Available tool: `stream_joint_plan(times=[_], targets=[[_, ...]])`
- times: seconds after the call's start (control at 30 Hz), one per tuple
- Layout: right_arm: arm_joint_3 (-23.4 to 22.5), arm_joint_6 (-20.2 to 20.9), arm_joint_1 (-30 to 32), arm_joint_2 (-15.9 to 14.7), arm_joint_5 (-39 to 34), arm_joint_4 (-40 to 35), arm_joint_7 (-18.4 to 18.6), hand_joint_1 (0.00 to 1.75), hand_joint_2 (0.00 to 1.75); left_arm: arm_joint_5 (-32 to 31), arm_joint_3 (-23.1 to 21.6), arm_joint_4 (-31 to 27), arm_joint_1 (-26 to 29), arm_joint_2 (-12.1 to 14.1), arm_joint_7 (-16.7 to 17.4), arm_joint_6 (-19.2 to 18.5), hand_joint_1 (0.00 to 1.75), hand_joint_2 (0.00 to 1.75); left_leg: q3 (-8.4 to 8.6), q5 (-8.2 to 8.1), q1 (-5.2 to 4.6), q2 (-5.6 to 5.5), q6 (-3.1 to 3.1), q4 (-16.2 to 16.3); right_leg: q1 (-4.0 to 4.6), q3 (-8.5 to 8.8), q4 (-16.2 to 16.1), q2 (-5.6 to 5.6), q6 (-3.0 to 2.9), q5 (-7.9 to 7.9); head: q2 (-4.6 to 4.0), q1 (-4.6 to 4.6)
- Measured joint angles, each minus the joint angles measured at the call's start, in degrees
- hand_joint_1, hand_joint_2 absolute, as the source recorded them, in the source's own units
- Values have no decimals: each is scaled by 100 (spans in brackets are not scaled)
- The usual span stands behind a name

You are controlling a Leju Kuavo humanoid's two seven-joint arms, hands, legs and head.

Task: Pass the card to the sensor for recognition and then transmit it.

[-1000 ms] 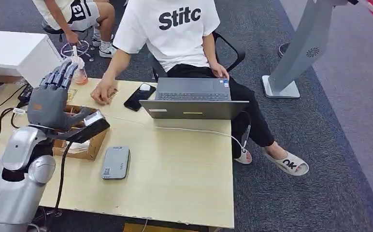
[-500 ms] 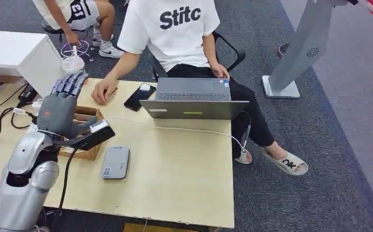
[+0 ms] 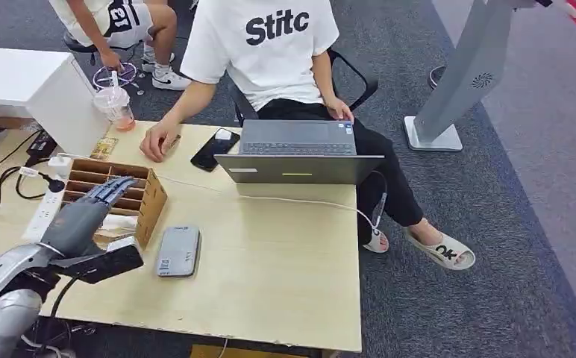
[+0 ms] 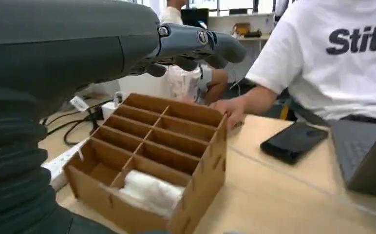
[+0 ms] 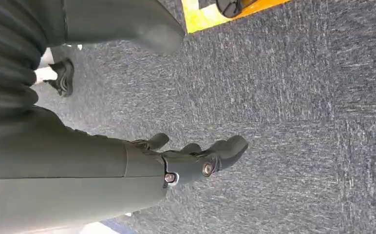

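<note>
My left hand (image 3: 83,215) hovers low over the near end of a cardboard divider box (image 3: 151,201), fingers stretched out flat and holding nothing. From the left wrist view the fingers (image 4: 196,44) reach above the box (image 4: 200,161), which has a white wad (image 4: 149,190) in one near compartment. A grey flat sensor (image 3: 178,251) lies on the table just right of the box. A small yellowish card-like item (image 3: 104,147) lies beyond the box near a cup. My right hand (image 5: 196,161) hangs over grey carpet, fingers loosely apart and empty.
A person in a white shirt sits at the far side, one hand (image 3: 158,142) on the table beside a black phone (image 3: 215,149). A laptop (image 3: 300,156) stands at the back with a white cable trailing right. A drink cup (image 3: 115,104) and power strip (image 3: 46,209) are at the left.
My left hand has come down and toward me, from raised upright above the box to low and flat over its near end. The person's hand shifted slightly.
</note>
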Motion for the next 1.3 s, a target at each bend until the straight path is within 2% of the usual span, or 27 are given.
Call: stream_joint_plan(times=[0.13,0.27,0.37,0.47,0.57,0.63,0.7,0.77,0.9,1.3], targets=[[-22,0,-4,0,44,0,0,0,175,197,-11,-175,255,423,173,-103,0,175,-1,0,1,1,0,0,0,1,1,3,0,0,0,2],[-31,0,2,0,79,0,11,0,175,389,9,-391,439,969,544,-354,0,175,-1,0,1,1,0,0,1,-2,1,1,0,0,0,2],[-37,0,-2,0,94,0,15,0,175,218,42,-463,531,1188,662,-343,0,175,-1,0,1,-3,0,0,1,-1,1,-4,-2,-1,0,2],[-48,2,-4,0,111,0,17,0,175,-241,42,-465,599,1260,761,-211,0,175,-1,0,1,-3,0,0,0,0,0,-4,-2,-1,0,4],[-74,0,-7,0,122,0,37,0,175,-1283,37,-417,611,1168,874,287,0,175,0,0,-1,-4,0,0,-1,1,-3,-5,-1,-1,0,2],[-92,-7,-16,2,133,0,50,0,175,-2185,26,-260,590,979,1006,720,0,175,0,0,-3,-4,0,1,-3,2,-4,-6,0,0,0,0],[-114,-7,-23,11,164,0,52,0,175,-2694,24,-87,585,748,1071,988,0,175,0,0,-2,-5,0,1,-2,3,-3,-5,0,1,0,4],[-122,-9,-23,13,179,0,59,0,175,-2850,24,50,583,572,1106,1115,0,175,1,0,-3,-3,0,1,-2,1,-3,-1,0,1,0,2],[-129,-15,-24,15,186,0,61,0,175,-2931,26,192,583,383,1130,1148,0,175,0,0,-2,-4,0,1,-1,0,-3,-2,0,1,0,4],[-131,-50,-21,15,214,0,105,0,175,-3071,55,435,583,112,1113,1233,0,175,0,0,-1,-4,0,0,-1,0,-2,-2,0,1,0,2]])
